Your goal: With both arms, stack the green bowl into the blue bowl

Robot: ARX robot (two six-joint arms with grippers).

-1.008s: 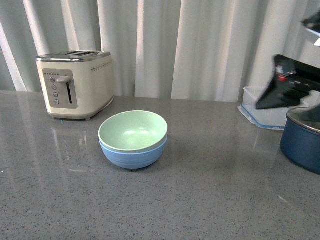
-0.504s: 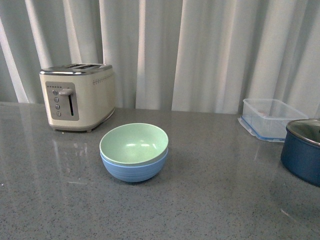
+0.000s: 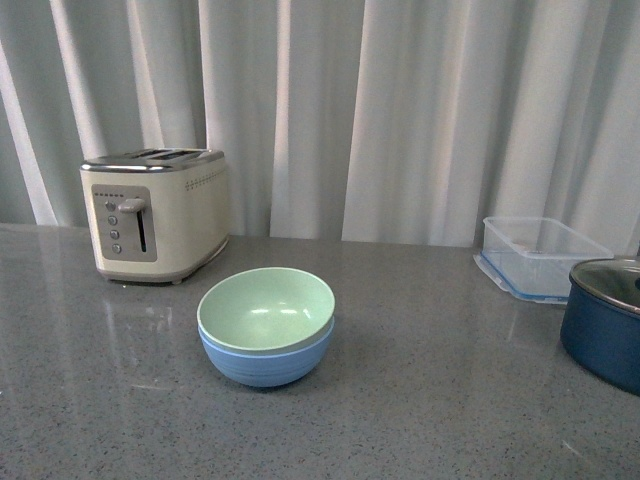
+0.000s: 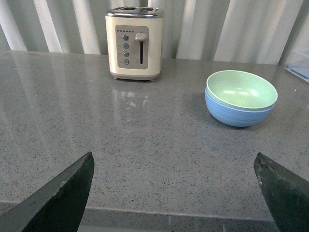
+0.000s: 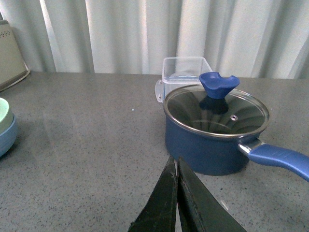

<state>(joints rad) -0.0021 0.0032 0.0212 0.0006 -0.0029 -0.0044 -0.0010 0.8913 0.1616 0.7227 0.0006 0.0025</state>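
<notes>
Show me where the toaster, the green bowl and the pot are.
toaster (image 3: pixel 155 214), front view, on its cream side panel.
green bowl (image 3: pixel 265 308), front view, on its inside.
pot (image 5: pixel 208 145), right wrist view, on its navy wall.

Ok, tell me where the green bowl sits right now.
In the front view the green bowl sits nested inside the blue bowl, left of centre on the grey counter, just in front and to the right of the cream toaster.

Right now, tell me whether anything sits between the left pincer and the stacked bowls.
Nothing visible does. In the left wrist view, bare grey countertop lies between the open left pincer and the green bowl, which already sits inside the blue bowl. The toaster stands off to one side, apart from them.
</notes>
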